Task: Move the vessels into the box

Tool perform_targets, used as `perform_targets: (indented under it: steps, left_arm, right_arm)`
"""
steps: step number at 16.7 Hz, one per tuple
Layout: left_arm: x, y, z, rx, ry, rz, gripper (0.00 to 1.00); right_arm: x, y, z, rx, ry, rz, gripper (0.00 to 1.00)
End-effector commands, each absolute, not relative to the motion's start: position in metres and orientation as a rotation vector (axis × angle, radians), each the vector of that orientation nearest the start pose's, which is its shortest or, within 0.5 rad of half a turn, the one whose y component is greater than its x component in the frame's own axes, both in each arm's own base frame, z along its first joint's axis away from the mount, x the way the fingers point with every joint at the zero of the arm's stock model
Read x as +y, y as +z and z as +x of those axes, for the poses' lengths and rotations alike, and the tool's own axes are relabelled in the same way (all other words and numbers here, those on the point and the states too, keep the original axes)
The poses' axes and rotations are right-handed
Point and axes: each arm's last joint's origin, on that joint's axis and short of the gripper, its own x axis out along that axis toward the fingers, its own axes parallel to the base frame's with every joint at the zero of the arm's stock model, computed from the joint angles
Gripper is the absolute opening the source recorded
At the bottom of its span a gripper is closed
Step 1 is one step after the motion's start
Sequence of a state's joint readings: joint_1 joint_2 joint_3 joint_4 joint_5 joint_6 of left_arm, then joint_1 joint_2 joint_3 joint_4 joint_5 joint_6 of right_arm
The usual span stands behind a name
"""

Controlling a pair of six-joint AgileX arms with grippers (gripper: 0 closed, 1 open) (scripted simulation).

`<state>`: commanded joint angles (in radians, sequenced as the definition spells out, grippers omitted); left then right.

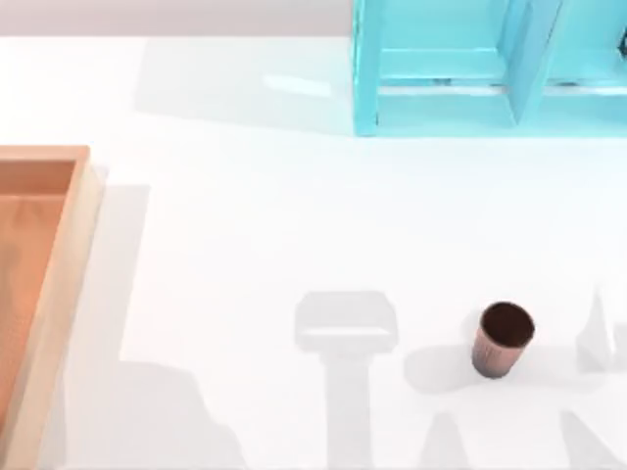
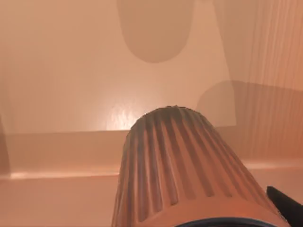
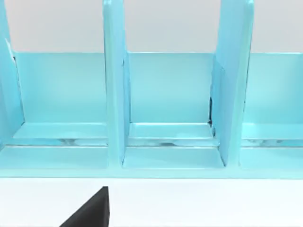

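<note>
Two cups to account for. One cup (image 1: pixel 504 339) stands upright on the white counter (image 1: pixel 245 245), at about 4 o'clock from the top view's centre, mouth up, long axis vertical, nothing touching it. The other cup (image 2: pixel 189 170) shows close up in the left wrist view, ribbed side toward the camera, over the orange-brown floor of the box (image 2: pixel 71 71); it looks carried by the left arm, but the fingers gripping it are hidden, so I cannot tell whether that gripper is clamped on it or already letting go. A dark sliver (image 2: pixel 289 205) at the frame's edge may be a fingertip; too little to judge.

The box (image 1: pixel 59 294) lies at 9 o'clock in the top view, light tan rim, running off the left edge, well apart from the standing cup.

Right wrist view looks level at the cyan shelf frame (image 3: pixel 113 94), which sits at 1 o'clock on the counter. A black wedge (image 3: pixel 90 210) low in that view is probably one finger of the right gripper; open or closed, cannot tell.

Judgement: the standing cup lies on the right half of the counter, so the right arm is likely the nearer one. The box sits toward 9 o'clock from that cup, a long haul across.
</note>
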<state>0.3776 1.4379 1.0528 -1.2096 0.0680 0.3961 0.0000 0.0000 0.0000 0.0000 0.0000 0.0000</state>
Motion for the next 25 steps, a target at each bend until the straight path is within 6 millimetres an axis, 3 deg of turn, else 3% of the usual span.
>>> perform_targets:
  steps: [2,15,25]
  left_arm:
    - [0.0874,0.2263,0.2216,1.567,-0.072,-0.041,0.00]
    - [0.0874,0.2263,0.2216,1.567,-0.072,-0.041,0.98]
    - [0.0874,0.2270,0.2217,1.566,-0.072,-0.041,1.00]
  right_arm:
    - [-0.0012,0.1600,0.1057,0.000,0.000,0.000,1.00]
    - [-0.0012,0.1600,0.1057,0.000,0.000,0.000,1.00]
    - [-0.0012,0.1600,0.1057,0.000,0.000,0.000,1.00]
